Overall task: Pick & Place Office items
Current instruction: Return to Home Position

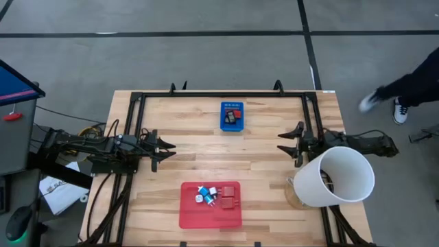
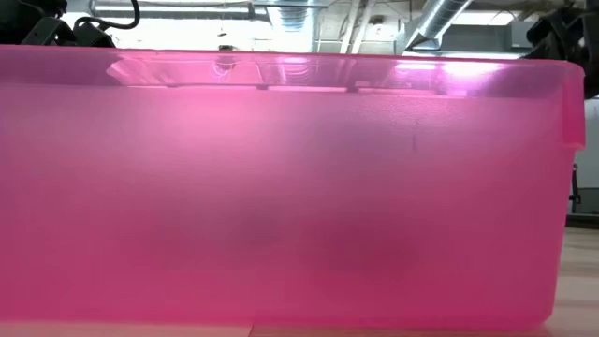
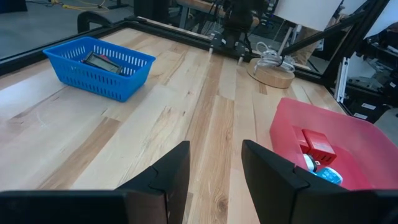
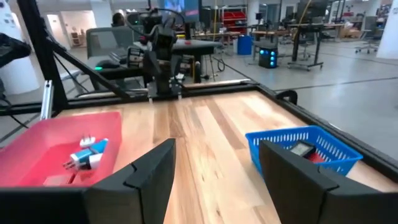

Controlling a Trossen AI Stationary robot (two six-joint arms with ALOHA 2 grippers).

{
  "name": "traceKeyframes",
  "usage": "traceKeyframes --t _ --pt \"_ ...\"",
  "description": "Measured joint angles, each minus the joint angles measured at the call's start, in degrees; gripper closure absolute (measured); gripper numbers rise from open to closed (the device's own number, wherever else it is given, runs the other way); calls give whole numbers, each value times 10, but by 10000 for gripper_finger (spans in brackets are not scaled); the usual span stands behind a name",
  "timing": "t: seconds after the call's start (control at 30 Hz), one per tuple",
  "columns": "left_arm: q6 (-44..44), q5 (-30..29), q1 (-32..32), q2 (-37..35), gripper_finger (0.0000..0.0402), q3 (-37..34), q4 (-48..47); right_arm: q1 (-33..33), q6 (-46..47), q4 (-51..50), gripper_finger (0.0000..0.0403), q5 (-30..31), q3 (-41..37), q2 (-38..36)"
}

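Note:
A deep red bin (image 1: 188, 213) sits near the table's near edge and holds a few small office items (image 1: 207, 195), blue-and-white pieces and a red block (image 1: 228, 197). A blue perforated bin (image 1: 232, 115) near the far edge holds a black piece and a red piece. My left gripper (image 1: 167, 148) hovers open over the table's left part, above bare wood (image 3: 214, 168). My right gripper (image 1: 282, 143) hovers open over the right part (image 4: 214, 168). In the wrist views the red bin's items (image 3: 318, 149) (image 4: 87, 154) and the blue bin (image 3: 99, 65) (image 4: 305, 149) show ahead.
A white lampshade (image 1: 337, 175) on a round wooden base (image 1: 296, 195) stands at the table's right near corner, close to my right arm. The low view is filled by the pink bin wall (image 2: 281, 187). Bare wood lies between the two bins. A person's legs and shoes (image 1: 384, 103) pass beyond the table's far right corner.

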Motion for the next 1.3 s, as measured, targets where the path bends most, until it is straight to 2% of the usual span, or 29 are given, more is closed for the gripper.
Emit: traceKeyframes --t 0.13,1.3 --pt "0 0 0 0 260 0 0 0 4 19 180 0 -22 1" --pt "0 0 0 0 260 0 0 -3 20 20 180 -2 -23 2"
